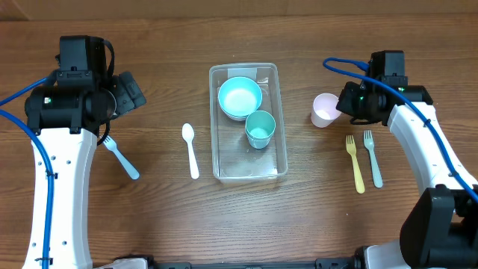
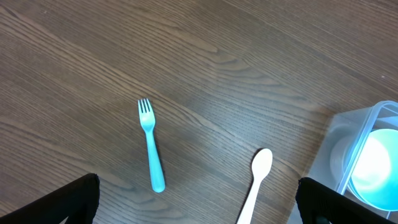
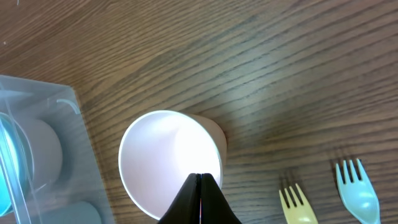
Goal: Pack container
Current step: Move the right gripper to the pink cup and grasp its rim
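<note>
Clear glossy plastic container (image 1: 248,169), matt wood-grain table (image 1: 164,217), smooth matt plastic pink cup (image 3: 169,163)

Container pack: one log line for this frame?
container: blue bowl, teal cup inside | left gripper: open, empty | blue fork, white spoon: on table | right gripper: shut, at pink cup

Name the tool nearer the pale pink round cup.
Right. The right tool is at the rim of the pink cup; the left tool hangs far beyond the clear rectangular plastic tub.
</note>
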Tool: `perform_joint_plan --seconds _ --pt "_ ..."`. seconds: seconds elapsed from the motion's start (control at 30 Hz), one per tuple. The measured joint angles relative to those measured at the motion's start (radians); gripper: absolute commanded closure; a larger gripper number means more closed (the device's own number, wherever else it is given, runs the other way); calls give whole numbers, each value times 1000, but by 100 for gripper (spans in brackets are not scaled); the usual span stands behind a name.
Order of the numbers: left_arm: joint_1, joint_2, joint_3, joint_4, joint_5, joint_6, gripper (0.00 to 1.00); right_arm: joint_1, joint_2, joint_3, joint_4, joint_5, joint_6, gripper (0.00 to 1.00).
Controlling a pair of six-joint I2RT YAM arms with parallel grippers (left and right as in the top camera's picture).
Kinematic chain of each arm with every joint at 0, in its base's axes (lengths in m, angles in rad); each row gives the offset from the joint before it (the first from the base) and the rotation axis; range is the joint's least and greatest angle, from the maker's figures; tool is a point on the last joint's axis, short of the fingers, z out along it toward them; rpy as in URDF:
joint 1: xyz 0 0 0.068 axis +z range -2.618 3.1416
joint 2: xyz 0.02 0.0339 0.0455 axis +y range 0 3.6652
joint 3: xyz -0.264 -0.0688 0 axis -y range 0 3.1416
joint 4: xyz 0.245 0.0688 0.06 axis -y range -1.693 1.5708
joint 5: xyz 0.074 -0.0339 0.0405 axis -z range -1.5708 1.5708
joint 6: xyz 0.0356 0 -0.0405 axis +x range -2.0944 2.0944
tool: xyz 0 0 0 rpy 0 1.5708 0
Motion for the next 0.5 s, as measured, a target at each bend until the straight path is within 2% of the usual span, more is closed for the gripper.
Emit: perform_joint_plan --seconds 0.07,0.13,0.3,0.5 --pt "0 0 0 0 0 0 0 0 0 0 -6 1 0 58" --pt "0 0 0 0 0 0 0 0 0 0 -8 0 0 58" --pt "0 0 0 0 0 0 0 2 0 0 4 0 2 66" --pt "0 0 0 0 0 0 0 47 0 -5 41 40 16 67"
